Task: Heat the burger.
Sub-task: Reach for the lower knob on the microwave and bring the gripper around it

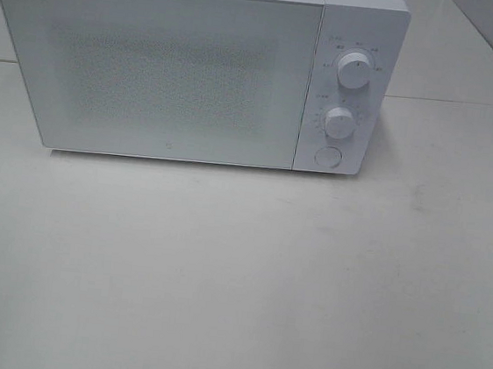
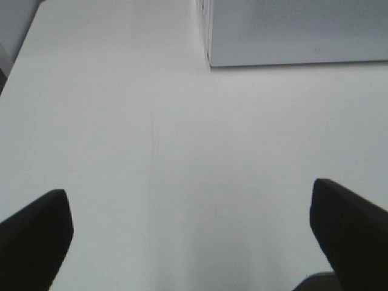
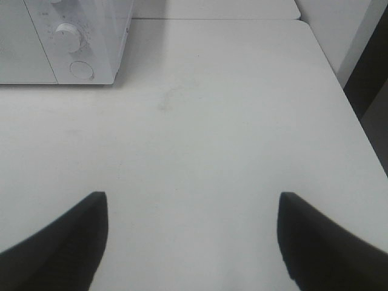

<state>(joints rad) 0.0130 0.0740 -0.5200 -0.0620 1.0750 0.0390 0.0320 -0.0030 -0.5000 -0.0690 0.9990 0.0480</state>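
The burger is out of view in every frame. A white microwave [image 1: 189, 64] stands at the back of the table with its door shut, two round knobs [image 1: 354, 68] and a round button [image 1: 327, 156] on its right panel. The frosted door hides whatever is inside. My left gripper [image 2: 191, 227] hovers open over bare table near the microwave's left corner [image 2: 209, 60]. Over the table to the right of the microwave [image 3: 66, 42], my right gripper [image 3: 191, 233] is open, with nothing between its fingers. Neither arm shows in the exterior high view.
The white table [image 1: 236, 280] stretches in front of the microwave. Its right edge [image 3: 339, 91] drops off beside a wall. A seam [image 1: 449, 102] joins a second white table behind.
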